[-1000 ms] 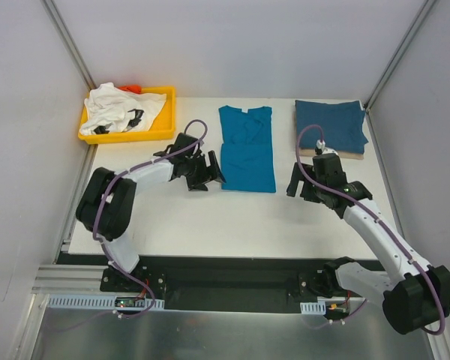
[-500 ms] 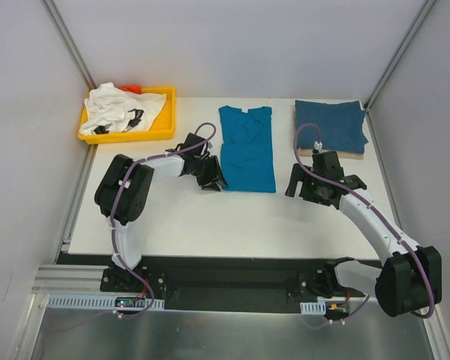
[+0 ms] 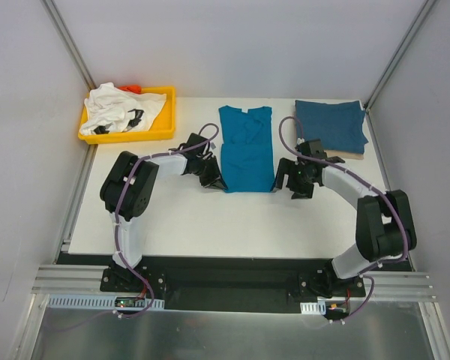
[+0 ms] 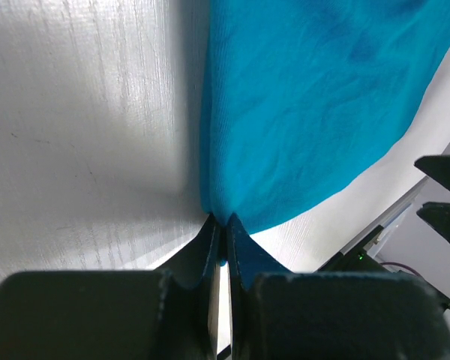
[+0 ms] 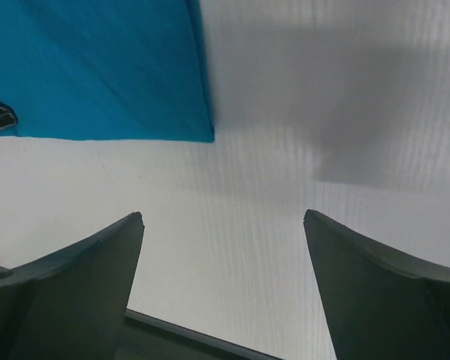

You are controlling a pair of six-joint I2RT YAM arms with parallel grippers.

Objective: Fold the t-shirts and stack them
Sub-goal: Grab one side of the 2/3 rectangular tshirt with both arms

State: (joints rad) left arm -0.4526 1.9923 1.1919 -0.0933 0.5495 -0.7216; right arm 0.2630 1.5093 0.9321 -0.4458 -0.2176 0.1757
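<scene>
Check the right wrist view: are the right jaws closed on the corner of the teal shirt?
No, the right gripper has its jaws wide apart, and the teal shirt corner lies ahead of them, untouched.

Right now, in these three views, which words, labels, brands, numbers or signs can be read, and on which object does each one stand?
No text can be read in any view.
Black marks on the white t-shirt in the yellow tray: too small and crumpled to read, perhaps not letters at all.
Teal t-shirt: plain, no print visible.
Darker blue t-shirt: plain, no print visible.
</scene>
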